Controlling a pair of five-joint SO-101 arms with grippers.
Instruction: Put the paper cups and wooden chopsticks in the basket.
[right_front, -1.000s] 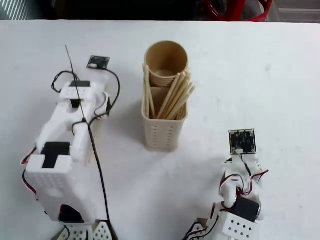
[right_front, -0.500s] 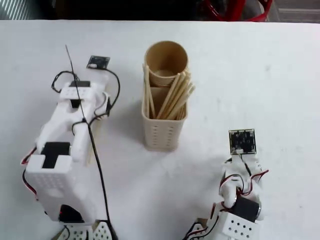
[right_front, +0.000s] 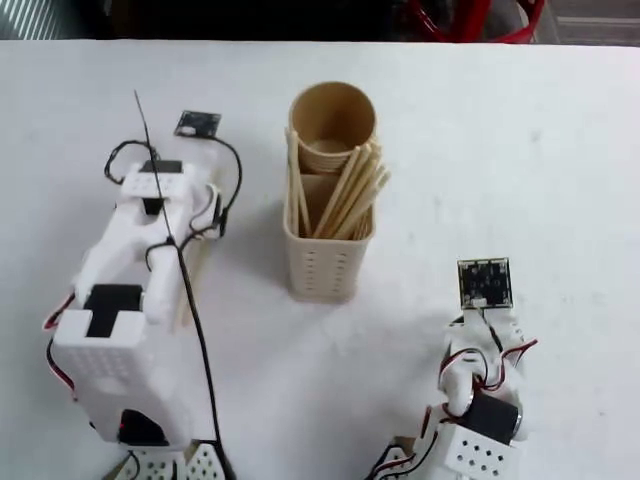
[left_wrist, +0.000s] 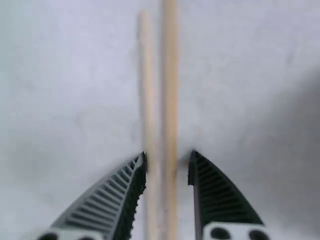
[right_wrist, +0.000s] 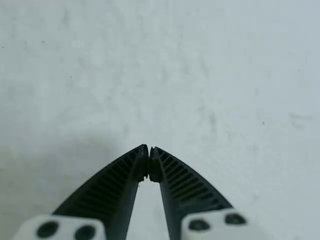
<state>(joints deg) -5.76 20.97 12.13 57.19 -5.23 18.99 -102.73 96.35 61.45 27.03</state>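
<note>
Since half a second ago almost nothing is changing - the left arm (right_front: 140, 245) is sitting just a touch differently over its spot. Its left gripper (left_wrist: 167, 155) is hanging low over the white table (right_front: 520, 150) with the jaws narrowly parted, straddling 2 loose wooden chopsticks (left_wrist: 169, 75) that are lying flat, side by side. 1 jaw is touching the paler stick and the other is standing just off its neighbour, so nothing is being clamped. The pair's long axis is running straight out from between the jaws, in line with the arm; from above, the sticks are peeking out along the arm's basket-side flank, pointing from the near edge toward the far one.

Mid-table the basket (right_front: 322, 265) is standing upright, holding the paper cups (right_front: 332, 115) mouth-up at its far end and the bundled chopsticks (right_front: 350, 195) leaning with their tops fanning rightward.

Near the front right, well apart from the basket, the right gripper (right_wrist: 149, 149) is resting pinched together on nothing - only bare table beneath it.
</note>
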